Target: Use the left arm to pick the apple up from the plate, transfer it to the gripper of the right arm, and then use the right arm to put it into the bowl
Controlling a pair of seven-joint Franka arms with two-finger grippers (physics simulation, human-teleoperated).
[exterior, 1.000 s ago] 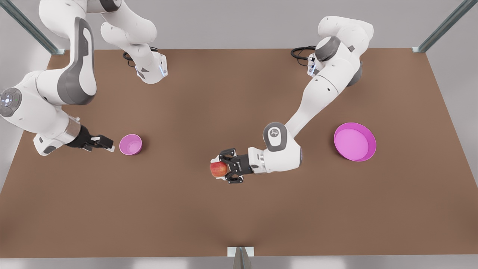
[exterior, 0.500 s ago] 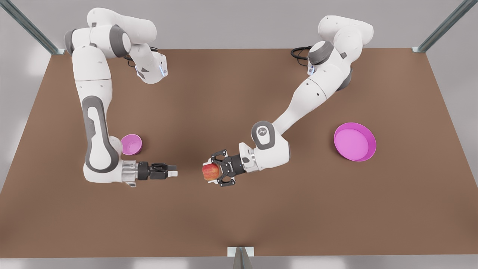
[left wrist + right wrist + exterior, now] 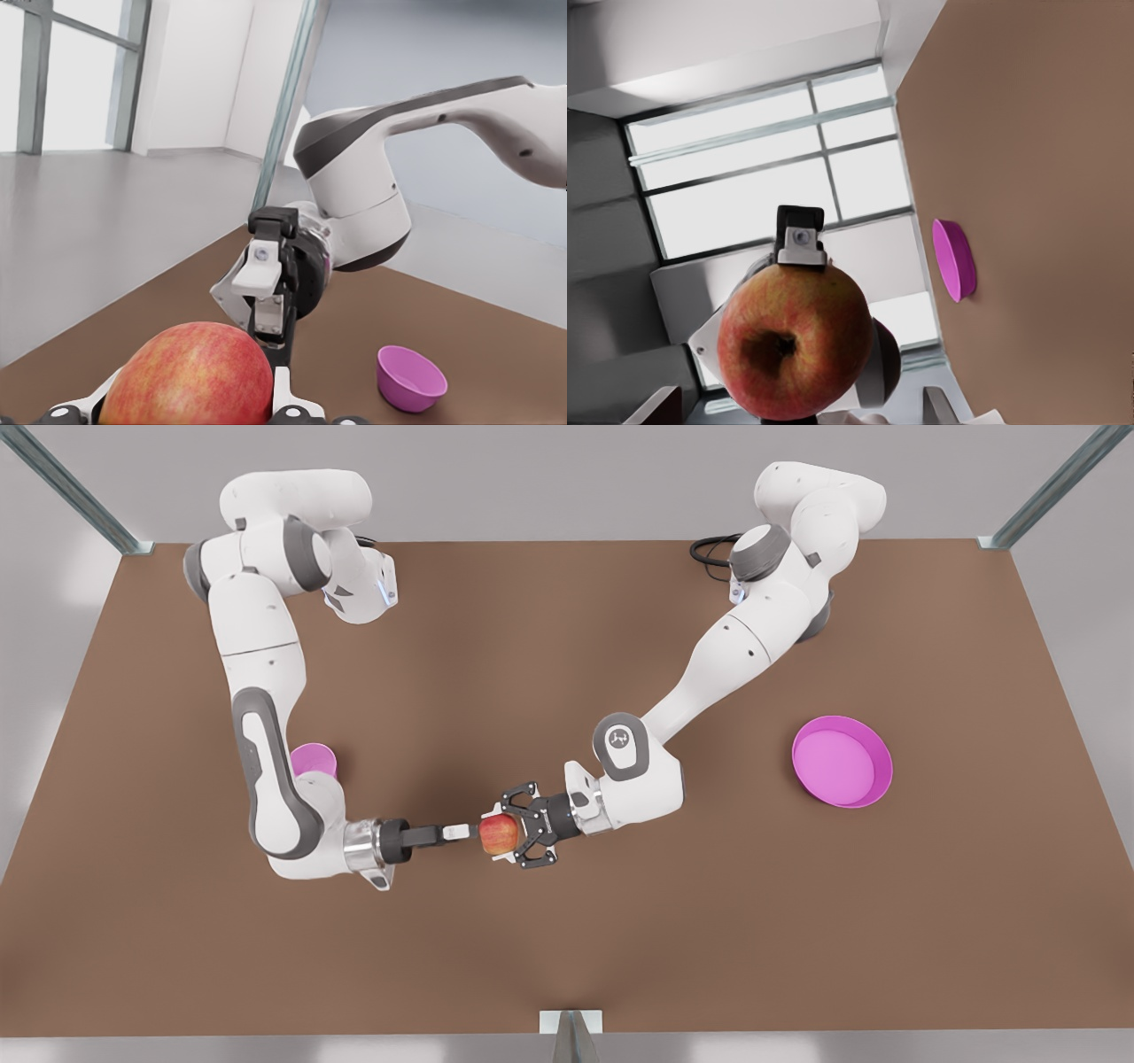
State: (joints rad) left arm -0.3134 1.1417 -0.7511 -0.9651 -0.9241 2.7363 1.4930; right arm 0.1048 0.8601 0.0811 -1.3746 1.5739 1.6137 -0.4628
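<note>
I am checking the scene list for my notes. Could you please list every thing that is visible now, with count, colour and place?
apple: one, red with yellow-orange patch, held above the table's middle in the left gripper.
plate: one, magenta-pink, on the front view's right, nothing on it.
bowl: one, pink-purple, on the front view's left, partly behind the right arm.
table: one, brown, under everything.
cables: black, at the base of the arm on the front view's right.
left gripper: one, black, shut on the apple.
right gripper: one, black with whitish tips, open, its tips right beside the apple, facing the left gripper.
</note>
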